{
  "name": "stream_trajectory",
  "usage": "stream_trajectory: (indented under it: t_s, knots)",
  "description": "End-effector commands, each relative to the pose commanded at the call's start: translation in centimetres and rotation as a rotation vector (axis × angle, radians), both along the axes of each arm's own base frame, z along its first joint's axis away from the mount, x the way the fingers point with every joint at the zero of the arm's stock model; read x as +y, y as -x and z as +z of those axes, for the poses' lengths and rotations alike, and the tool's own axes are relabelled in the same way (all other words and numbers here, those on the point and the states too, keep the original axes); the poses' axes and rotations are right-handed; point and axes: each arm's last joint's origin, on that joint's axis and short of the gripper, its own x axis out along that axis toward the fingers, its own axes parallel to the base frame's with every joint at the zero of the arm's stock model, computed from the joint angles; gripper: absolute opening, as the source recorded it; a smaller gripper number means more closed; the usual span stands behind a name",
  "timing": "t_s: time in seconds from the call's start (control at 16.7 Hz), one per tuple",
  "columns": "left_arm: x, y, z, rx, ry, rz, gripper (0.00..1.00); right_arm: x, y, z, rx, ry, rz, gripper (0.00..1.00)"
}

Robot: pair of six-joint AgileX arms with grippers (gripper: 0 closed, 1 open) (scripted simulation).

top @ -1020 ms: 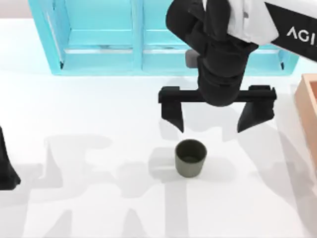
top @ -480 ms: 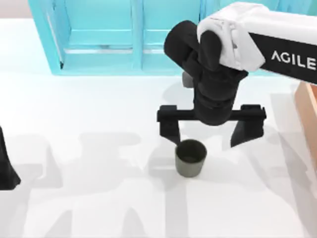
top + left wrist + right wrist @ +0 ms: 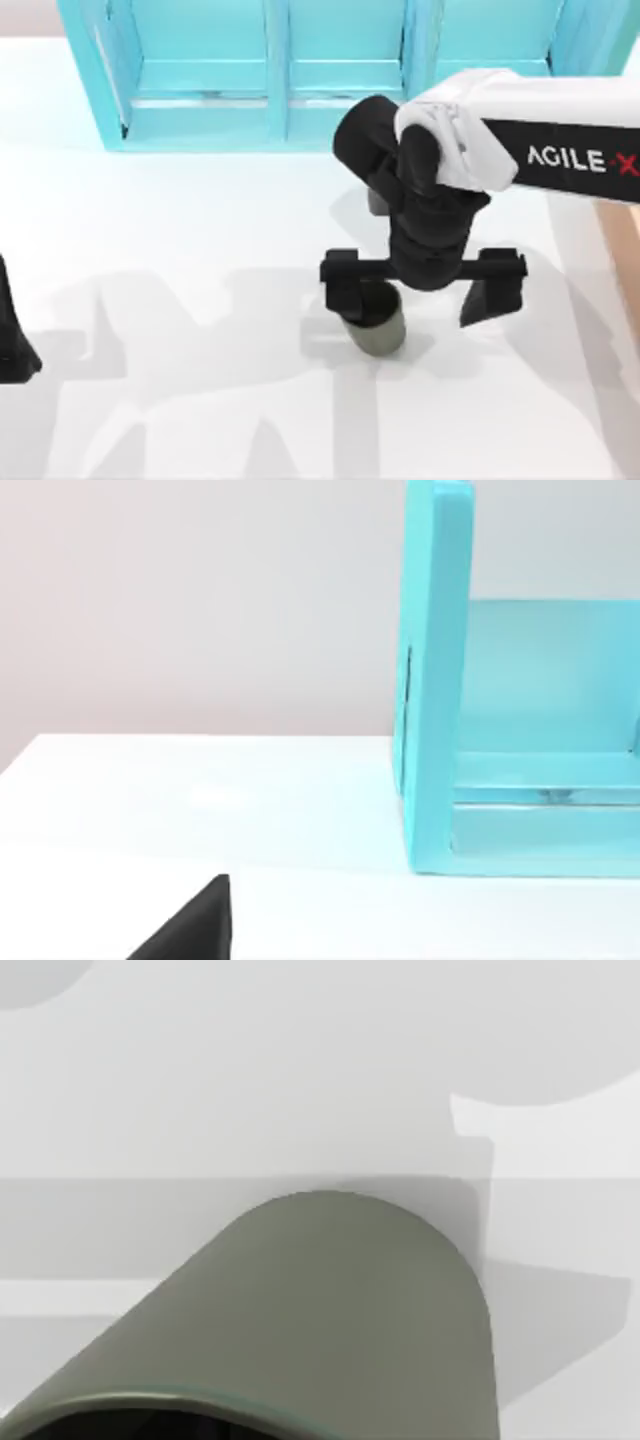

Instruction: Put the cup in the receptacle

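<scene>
1. The cup (image 3: 377, 325) stands upright on the white bench (image 3: 180, 230), near the middle and a bit toward the right side.
2. The cup is dark olive-grey, round and plain, with no handle.
3. The right pincer (image 3: 420, 300) hangs over the cup, pointing down.
4. Its two black fingers are spread wide apart. They hold nothing.
5. The finger on the left (image 3: 347, 296) sits over the cup's rim and hides part of it. I cannot tell if it touches the cup.
6. The other finger (image 3: 487, 292) is off to the right of the cup, apart from it.
7. The white and black right arm (image 3: 560, 120) reaches in from the right side of the bench.
8. A light blue shelf (image 3: 270, 90) with open boxes stands at the back of the bench, well apart from the cup.
9. In the right wrist view the cup (image 3: 330, 1310) is very close, with its wall and a bit of its dark mouth showing.
10. The left arm (image 3: 12, 335) rests at the left edge of the bench, far from the cup.
11. The left wrist view shows the shelf's side wall (image 3: 435, 680) and a black tip (image 3: 195, 925) of the left pincer. I cannot tell if that pincer is spread or closed.
</scene>
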Motion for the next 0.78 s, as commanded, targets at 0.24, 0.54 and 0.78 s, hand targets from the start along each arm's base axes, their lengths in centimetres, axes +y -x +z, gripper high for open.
stream_trajectory:
  t_s: [0.24,0.54,0.78]
  knots:
    - [0.00,0.00,0.00,0.000,0.000,0.000,1.00,0.00,0.00,0.00,0.000,0.000,0.000,0.77]
    - [0.00,0.00,0.00,0.000,0.000,0.000,1.00,0.00,0.00,0.00,0.000,0.000,0.000,0.40]
    - [0.00,0.00,0.00,0.000,0.000,0.000,1.00,0.00,0.00,0.00,0.000,0.000,0.000,0.10]
